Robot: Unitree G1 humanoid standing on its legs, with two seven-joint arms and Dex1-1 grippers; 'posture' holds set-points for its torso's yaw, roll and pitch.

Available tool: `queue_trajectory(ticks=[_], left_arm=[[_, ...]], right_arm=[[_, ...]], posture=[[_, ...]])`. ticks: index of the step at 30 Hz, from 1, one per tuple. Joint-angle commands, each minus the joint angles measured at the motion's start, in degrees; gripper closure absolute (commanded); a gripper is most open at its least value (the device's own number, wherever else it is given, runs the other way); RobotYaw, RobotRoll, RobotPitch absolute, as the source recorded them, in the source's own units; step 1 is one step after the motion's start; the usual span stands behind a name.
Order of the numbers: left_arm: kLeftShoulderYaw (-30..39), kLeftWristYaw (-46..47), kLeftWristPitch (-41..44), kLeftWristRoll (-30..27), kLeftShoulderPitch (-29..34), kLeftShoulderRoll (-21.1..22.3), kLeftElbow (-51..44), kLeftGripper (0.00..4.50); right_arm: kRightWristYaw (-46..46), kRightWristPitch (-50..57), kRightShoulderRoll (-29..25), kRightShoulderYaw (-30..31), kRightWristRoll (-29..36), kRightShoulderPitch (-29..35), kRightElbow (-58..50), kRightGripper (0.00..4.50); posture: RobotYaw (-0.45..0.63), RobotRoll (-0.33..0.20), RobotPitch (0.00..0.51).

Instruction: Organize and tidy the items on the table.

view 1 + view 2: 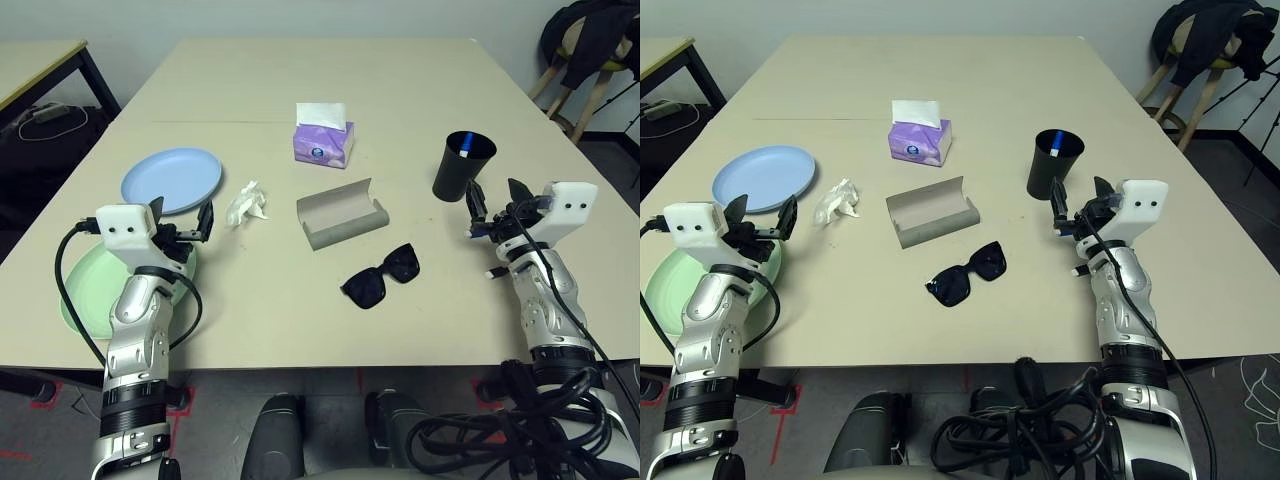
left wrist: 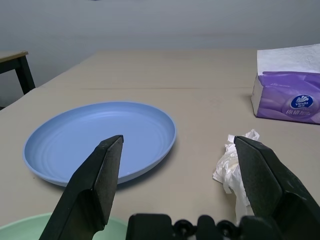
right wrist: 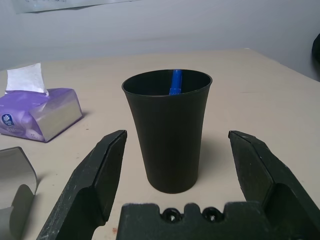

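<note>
Plates sit at the left end of the beige surface: the light blue plate lies farther back, and the mint green plate lies near the front edge, partly hidden under the left arm. The left gripper hovers over the green plate's far rim, its fingers spread wide with nothing between them, pointing toward the blue plate and the tissue. The crumpled white tissue lies just to the right of the blue plate, apart from it. Behind it, toward the middle of the surface, stands a purple tissue box with a white sheet sticking out of the top. The grey glasses case lies open near the middle, and the black sunglasses rest just in front of it, closer to the robot, lenses up. On the right, the black cup stands upright with the blue-and-white pen leaning inside it, only its blue tip showing above the rim. The right gripper hangs just in front of the cup, its fingers spread wide to either side and not touching it. A black-legged desk stands at the far left, off the surface.
</note>
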Motion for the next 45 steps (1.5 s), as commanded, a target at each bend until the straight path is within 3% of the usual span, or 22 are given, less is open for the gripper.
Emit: queue_trajectory(ticks=[1,12,19,23,31,45], left_arm=[[-0.59,-0.26,-0.37,0.47,-0.36,0.47,1.31,0.0],[-0.99,-0.43,-0.63,0.7,-0.65,0.41,1.71,0.0],[-1.23,-0.72,-0.75,0.87,-1.2,0.62,2.25,0.0],[-1.29,-0.79,-0.66,0.84,-1.16,0.75,2.13,0.0],[-0.93,-0.72,0.34,0.68,1.47,0.91,-0.65,0.0],[-0.01,-0.31,3.16,0.04,5.05,1.62,-5.46,0.0]], right_arm=[[-0.4,-0.43,0.17,0.4,-0.6,-0.15,1.3,0.02],[0.21,-0.2,-0.24,0.24,-0.5,-0.47,2.12,0.02],[8.0,-0.05,-2.07,0.39,2.47,-1.46,3.07,0.02],[14.34,0.2,-4.02,1.97,2.99,-2.36,4.56,0.02],[38.03,-1.87,-9.23,10.53,2.49,-6.99,9.1,0.02],[62.24,-8.34,-9.49,17.29,2.64,-13.29,15.7,0.02]], posture=[[0.09,0.0,0.053],[0.08,0.0,0.05],[0.08,0.0,0.05],[0.08,0.0,0.052],[0.1,0.0,0.066],[0.15,0.0,0.088]])
